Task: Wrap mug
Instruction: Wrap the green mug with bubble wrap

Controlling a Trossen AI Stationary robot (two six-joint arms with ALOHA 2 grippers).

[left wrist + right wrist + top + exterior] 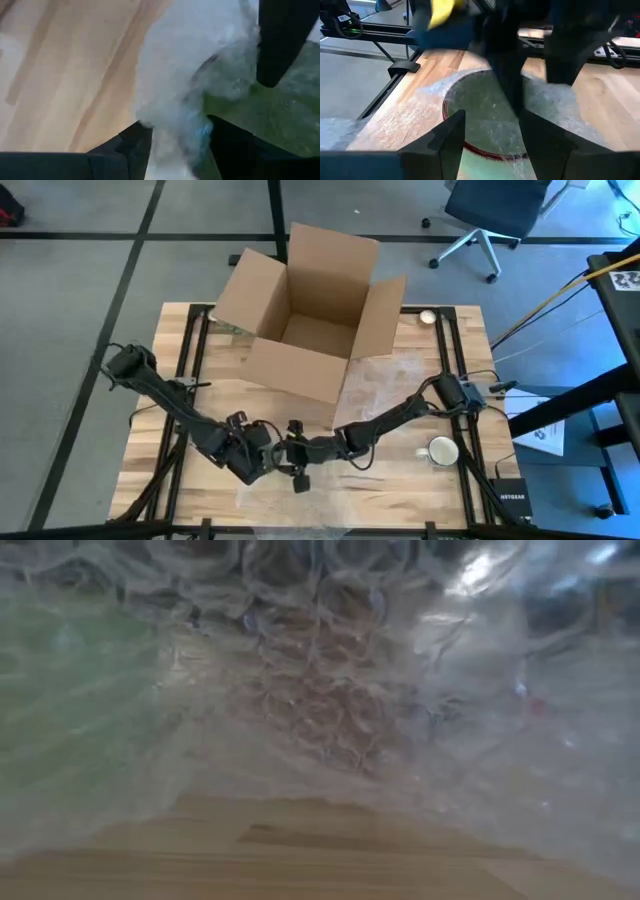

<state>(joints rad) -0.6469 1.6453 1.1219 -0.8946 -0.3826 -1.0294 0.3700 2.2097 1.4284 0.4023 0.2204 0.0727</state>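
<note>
Both end effectors meet at the tabletop's (150,450) front edge; the left end effector (268,463) is clamped on bubble wrap (170,75); the right end effector (300,448) is right beside it; the mug (441,451) sits well to the right.

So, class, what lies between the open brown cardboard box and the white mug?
In the high view, the right arm's dark forearm crosses there, over clear bubble wrap.
</note>
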